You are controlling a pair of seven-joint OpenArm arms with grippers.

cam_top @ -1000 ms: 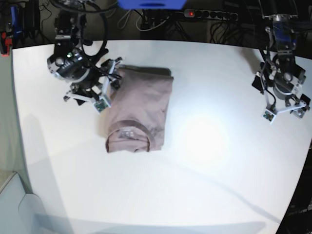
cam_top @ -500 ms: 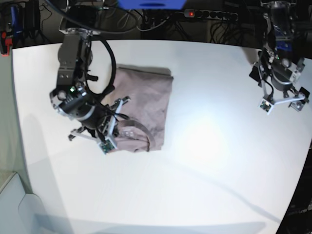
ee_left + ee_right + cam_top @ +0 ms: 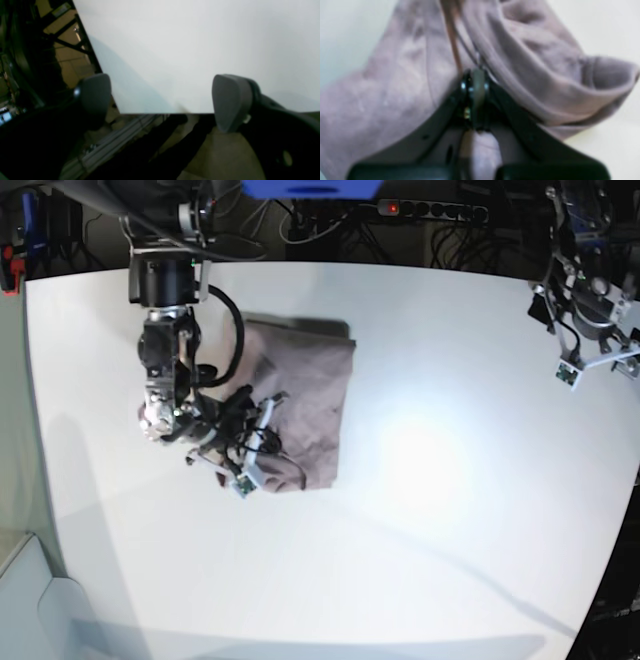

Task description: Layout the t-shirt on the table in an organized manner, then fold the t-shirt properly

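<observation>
The mauve-pink t-shirt (image 3: 315, 380) lies folded into a narrow rectangle on the white table (image 3: 450, 480), left of centre. My right gripper (image 3: 255, 445) is down on the shirt's near left corner. In the right wrist view its jaws (image 3: 473, 83) are pressed together, pinching a fold of the t-shirt (image 3: 382, 100) beside the collar band, which bulges up to the right. My left gripper (image 3: 598, 365) hangs at the table's far right edge, fingers wide apart with nothing between them. In the left wrist view this gripper (image 3: 162, 100) is over the table (image 3: 187, 50) corner.
A black power strip (image 3: 430, 210) and cables run behind the table's back edge, with a blue object (image 3: 310, 188) above. The left wrist view shows the table's edge, dark frame bars (image 3: 62, 42) and floor beyond.
My right arm swung from the shirt's far left side down to its near left corner and its jaws closed on the cloth. The left arm rose slightly toward the back right.
</observation>
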